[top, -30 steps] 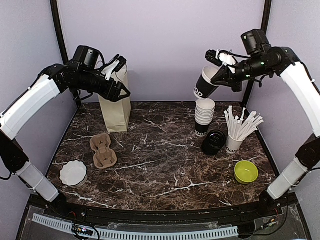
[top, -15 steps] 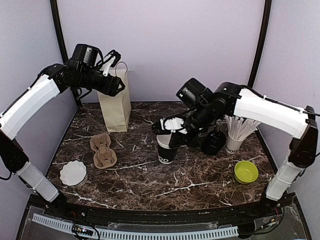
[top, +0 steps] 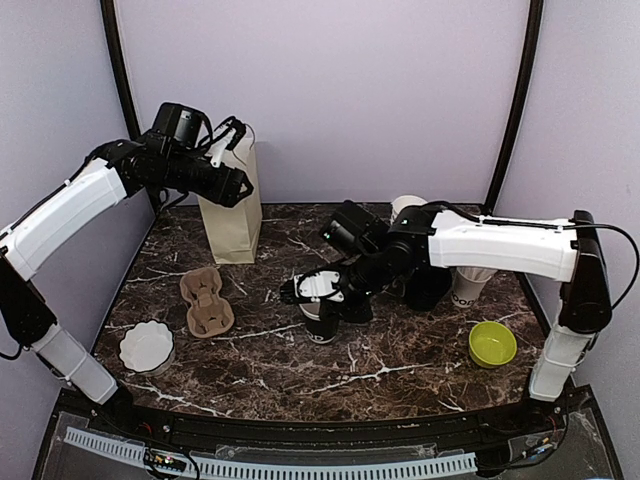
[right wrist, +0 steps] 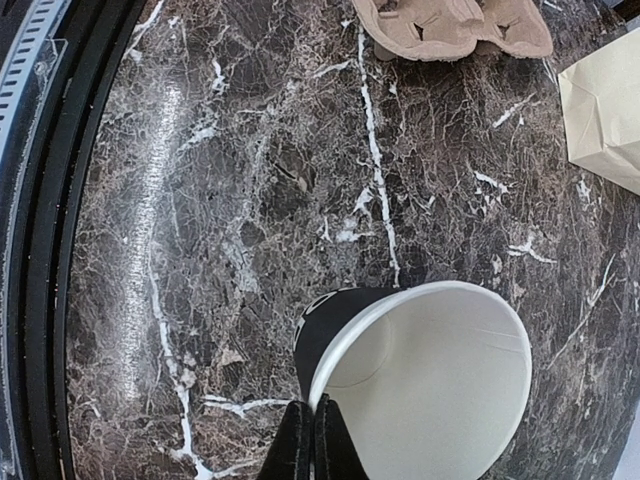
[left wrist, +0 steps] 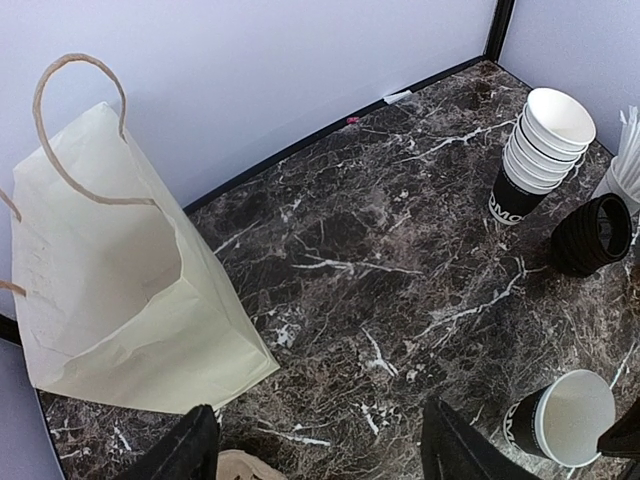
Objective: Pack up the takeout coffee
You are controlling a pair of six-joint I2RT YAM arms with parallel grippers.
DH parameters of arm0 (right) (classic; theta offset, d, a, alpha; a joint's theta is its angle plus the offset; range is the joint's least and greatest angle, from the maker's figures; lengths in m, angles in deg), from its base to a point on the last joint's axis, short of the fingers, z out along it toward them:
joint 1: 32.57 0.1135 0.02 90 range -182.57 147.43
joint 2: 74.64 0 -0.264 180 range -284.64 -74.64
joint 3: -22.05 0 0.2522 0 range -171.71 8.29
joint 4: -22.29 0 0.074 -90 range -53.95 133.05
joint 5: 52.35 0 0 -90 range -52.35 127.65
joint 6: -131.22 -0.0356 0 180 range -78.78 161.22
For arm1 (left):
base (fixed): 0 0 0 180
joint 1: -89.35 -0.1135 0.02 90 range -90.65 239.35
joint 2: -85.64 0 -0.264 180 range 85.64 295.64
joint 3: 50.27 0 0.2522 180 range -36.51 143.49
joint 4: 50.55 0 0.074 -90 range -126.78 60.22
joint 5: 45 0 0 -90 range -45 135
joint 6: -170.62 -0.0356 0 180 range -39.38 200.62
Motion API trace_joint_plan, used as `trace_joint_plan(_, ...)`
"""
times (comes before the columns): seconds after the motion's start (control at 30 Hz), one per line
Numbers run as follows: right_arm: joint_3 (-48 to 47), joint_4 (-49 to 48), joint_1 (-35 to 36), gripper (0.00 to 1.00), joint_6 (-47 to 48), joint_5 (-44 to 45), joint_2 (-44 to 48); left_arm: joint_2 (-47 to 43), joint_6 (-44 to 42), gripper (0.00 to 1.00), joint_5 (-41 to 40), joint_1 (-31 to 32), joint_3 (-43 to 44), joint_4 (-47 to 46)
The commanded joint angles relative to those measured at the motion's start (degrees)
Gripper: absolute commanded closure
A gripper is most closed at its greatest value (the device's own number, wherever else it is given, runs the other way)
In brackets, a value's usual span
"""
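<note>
A lidless takeout coffee cup (right wrist: 430,390), white inside with a black band, is pinched at its rim by my right gripper (right wrist: 310,420), which is shut on it. In the top view this cup (top: 322,322) is low over the table's middle, under the right gripper (top: 316,292); the left wrist view shows the cup (left wrist: 565,420) too. A stack of like cups (left wrist: 540,150) and a stack of black lids (left wrist: 595,235) stand at the right. My left gripper (top: 228,140) hangs open and empty, high beside the paper bag (top: 230,215).
A brown cup carrier (top: 206,300) lies left of the held cup, and a white bowl (top: 147,345) sits near the front left. A green bowl (top: 492,343) is at the front right. A cup of white sticks (top: 465,288) stands behind the right arm.
The right arm has swung down from above the cup stack to the middle of the table, carrying the cup left and lower. The left arm has hardly moved.
</note>
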Motion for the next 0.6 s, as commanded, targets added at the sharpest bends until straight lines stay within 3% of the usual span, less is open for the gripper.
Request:
trace_joint_plan(0.0, 1.0, -3.6, 0.4, 1.00, -0.7, 1.6, -0.9, -3.3, 0.6, 0.28, 1.3, 0.1, -1.1, -1.7)
trace_joint_plan(0.27, 2.0, -3.5, 0.6, 1.00, -1.1, -0.2, -2.3, -2.9, 0.3, 0.28, 3.4, 0.1, -1.2, -2.0)
trace_joint_plan(0.37, 1.8, -3.1, 0.8, 0.96, -1.0, -0.5, -2.3, -2.9, 0.2, 0.28, 3.6, 0.1, -1.4, -2.1)
trace_joint_plan(0.47, 0.3, -0.4, 0.9, 0.86, -0.1, -2.1, -2.7, -2.9, 0.1, 0.28, 3.8, 0.1, -1.5, -1.8)
trace_joint_plan(0.57, -4.4, 6.3, 0.7, 0.69, 1.3, -8.3, -2.2, -2.9, 0.0, 0.28, 5.1, 0.1, -1.3, -1.5)
